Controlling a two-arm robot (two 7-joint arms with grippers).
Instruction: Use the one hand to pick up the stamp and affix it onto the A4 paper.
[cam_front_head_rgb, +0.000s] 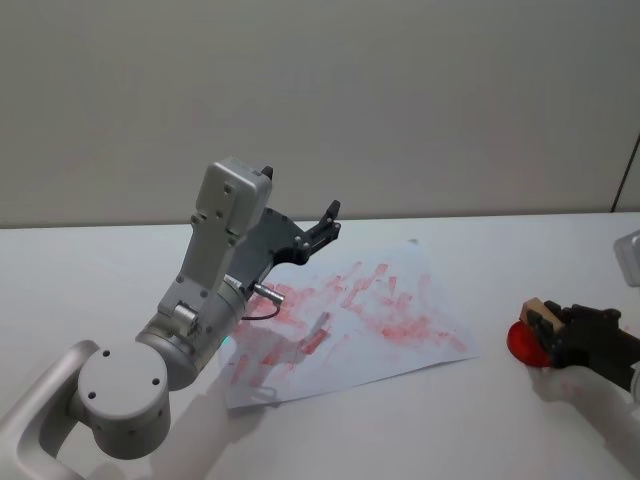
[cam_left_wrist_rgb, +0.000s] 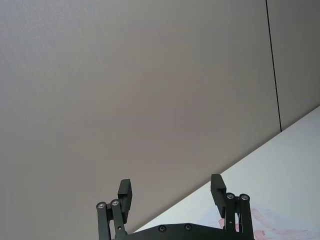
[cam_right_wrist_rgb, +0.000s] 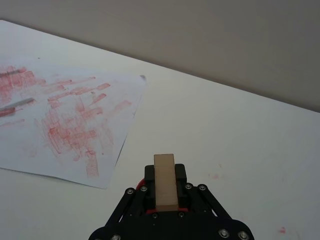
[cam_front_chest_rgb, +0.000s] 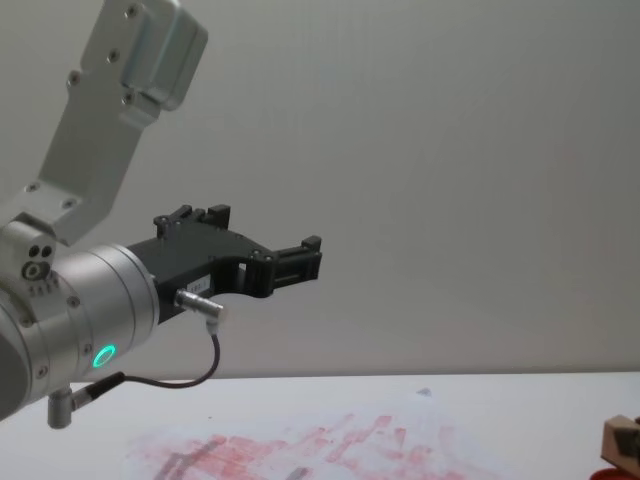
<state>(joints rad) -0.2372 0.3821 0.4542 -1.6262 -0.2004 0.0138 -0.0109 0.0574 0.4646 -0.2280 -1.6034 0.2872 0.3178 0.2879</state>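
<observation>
My right gripper (cam_front_head_rgb: 547, 326), the small black hand, is at the table's right side, shut on the stamp (cam_front_head_rgb: 535, 309). The stamp is a small tan wooden block (cam_right_wrist_rgb: 165, 187) standing upright between the ribbed fingers, over the red round disc (cam_front_head_rgb: 521, 346). I cannot tell whether the stamp touches the disc. The A4 paper (cam_front_head_rgb: 385, 312) lies flat at the table's centre, well left of that hand, covered in red-pink prints (cam_right_wrist_rgb: 70, 115) with a few grey smudges. My left gripper (cam_front_head_rgb: 328, 222), on the big silver arm, hangs open (cam_left_wrist_rgb: 171, 187) in the air above the paper's far left part.
The silver left arm (cam_front_head_rgb: 205, 300) with its green ring light (cam_front_chest_rgb: 103, 355) rises over the paper's left half. Bare white tabletop (cam_right_wrist_rgb: 225, 140) lies between the paper and the disc. A grey wall stands behind the table.
</observation>
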